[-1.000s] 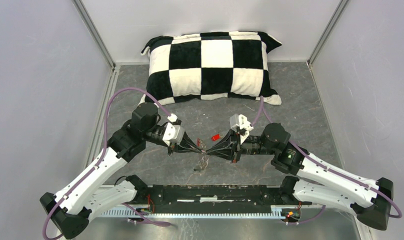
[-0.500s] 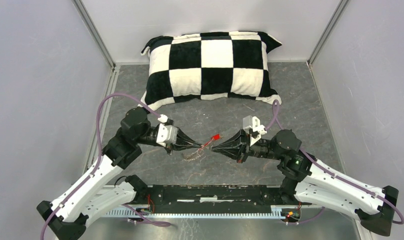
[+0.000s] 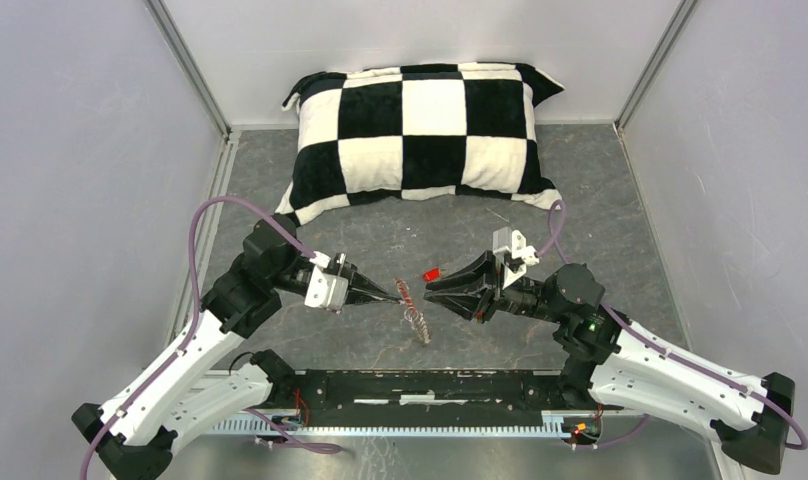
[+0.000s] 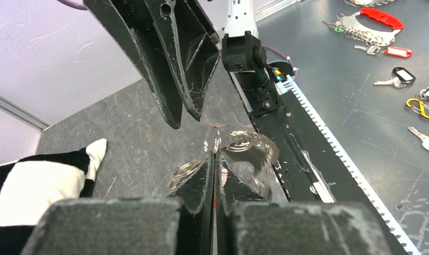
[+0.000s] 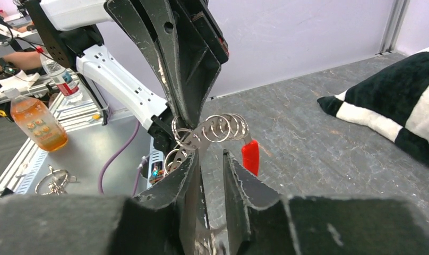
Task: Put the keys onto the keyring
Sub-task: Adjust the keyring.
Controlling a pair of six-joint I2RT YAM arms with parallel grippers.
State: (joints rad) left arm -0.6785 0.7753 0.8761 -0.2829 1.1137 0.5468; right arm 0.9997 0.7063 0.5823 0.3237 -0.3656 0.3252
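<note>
The keyring [image 3: 415,318] is a silvery coil of rings hanging from my left gripper [image 3: 395,297], which is shut on it. The left wrist view shows the jaws pressed together on a red sliver, with rings [image 4: 244,143] spilling out past the tips. My right gripper [image 3: 428,290] faces it tip to tip, a short gap away. Its jaws stand slightly open with only table between them in the right wrist view [image 5: 212,159], and the rings [image 5: 223,127] hang just beyond. A small red-headed key [image 3: 432,272] lies on the table by the right fingertips [image 5: 250,156].
A black-and-white checkered pillow [image 3: 425,130] lies against the back wall. White walls enclose the grey table on both sides. The arms' black base rail [image 3: 430,385] runs along the near edge. Beyond it, a bench holds loose keys and tags [image 4: 393,50].
The two grippers, first joined at the keyring, have drawn apart. The right gripper has opened and let go. The coil now hangs from the left gripper alone. The red key has stayed put.
</note>
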